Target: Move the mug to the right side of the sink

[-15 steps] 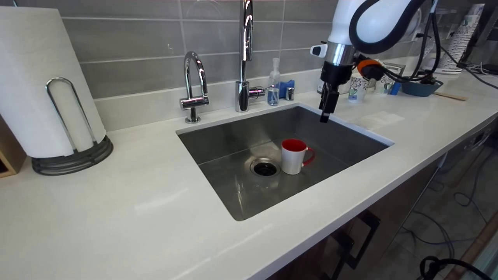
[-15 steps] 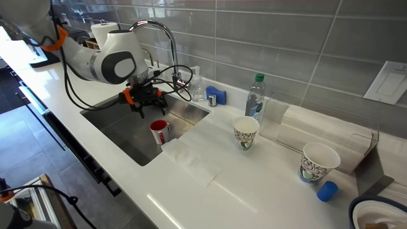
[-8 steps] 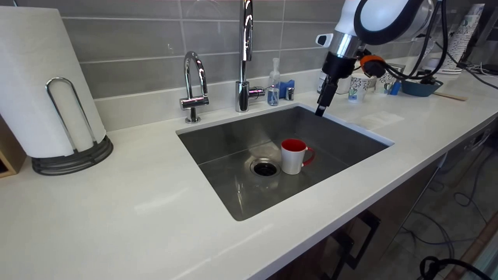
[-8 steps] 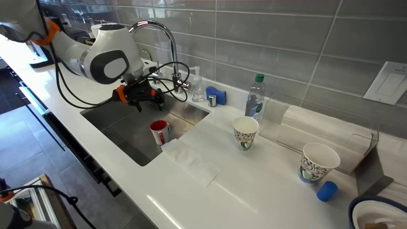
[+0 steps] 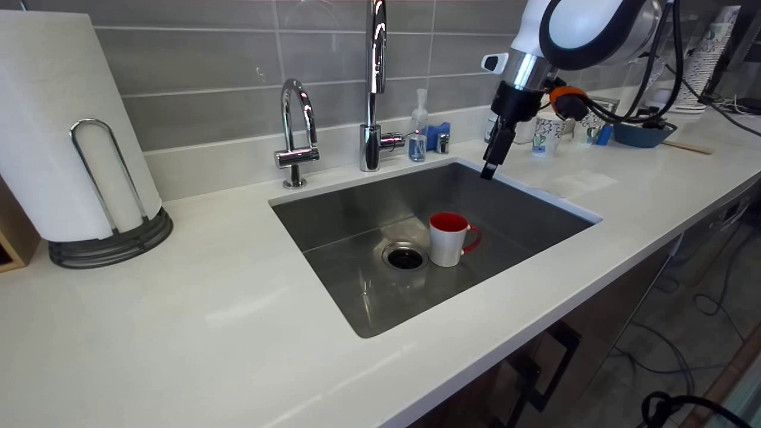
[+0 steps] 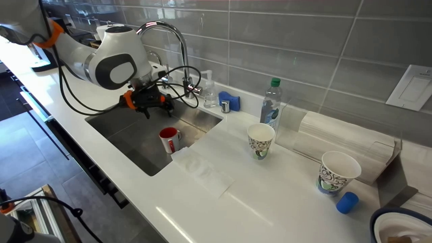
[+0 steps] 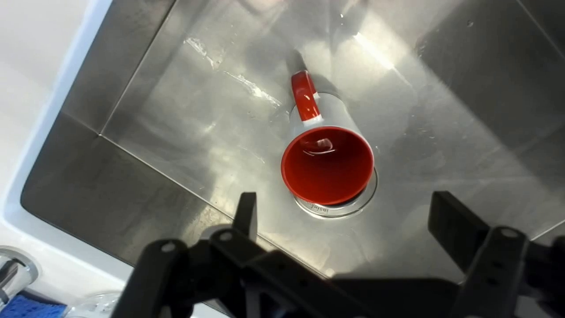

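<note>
The mug, white outside with a red interior and red handle, stands upright on the sink floor beside the drain. It shows in both exterior views [image 5: 446, 248] [image 6: 170, 144] and in the wrist view [image 7: 326, 165], where its rim covers part of the drain. The stainless steel sink [image 5: 351, 223] is set into the white countertop. My gripper [image 6: 158, 115] is above the basin, higher than the mug and apart from it; its tilted fingers also show in an exterior view [image 5: 487, 172]. In the wrist view the gripper [image 7: 343, 207] has its fingers wide apart with nothing between them.
A tall faucet [image 5: 370, 142] and a smaller tap [image 5: 295, 151] stand behind the sink. Near it are a soap pump [image 5: 418, 134], a blue sponge [image 6: 229, 101], a green-capped bottle [image 6: 271, 104], paper cups [image 6: 260, 140] and a flat paper towel [image 6: 202, 170] at the sink's edge.
Between one second and half a second ago, the gripper tilted and rose a little, and the arm shifted left in an exterior view. It has hardly moved since. The mug has not moved.
</note>
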`<control>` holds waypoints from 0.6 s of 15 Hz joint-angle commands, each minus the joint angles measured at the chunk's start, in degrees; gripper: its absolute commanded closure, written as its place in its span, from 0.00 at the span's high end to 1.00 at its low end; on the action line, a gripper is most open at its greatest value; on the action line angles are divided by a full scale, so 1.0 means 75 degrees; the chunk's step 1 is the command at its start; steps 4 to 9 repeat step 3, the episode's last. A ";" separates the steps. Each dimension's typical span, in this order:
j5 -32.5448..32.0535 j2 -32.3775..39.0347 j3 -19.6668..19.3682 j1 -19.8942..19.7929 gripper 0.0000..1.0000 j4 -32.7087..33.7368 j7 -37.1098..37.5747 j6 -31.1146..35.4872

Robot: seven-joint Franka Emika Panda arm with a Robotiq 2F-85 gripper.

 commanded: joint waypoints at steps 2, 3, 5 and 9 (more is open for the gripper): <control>0.0024 0.0004 -0.0212 0.0223 1.00 0.0008 -0.0003 0.0001; 0.0024 0.0004 -0.0212 0.0223 1.00 0.0008 -0.0003 0.0001; 0.0024 0.0004 -0.0212 0.0223 1.00 0.0008 -0.0003 0.0001; 0.0024 0.0004 -0.0212 0.0223 1.00 0.0008 -0.0003 0.0001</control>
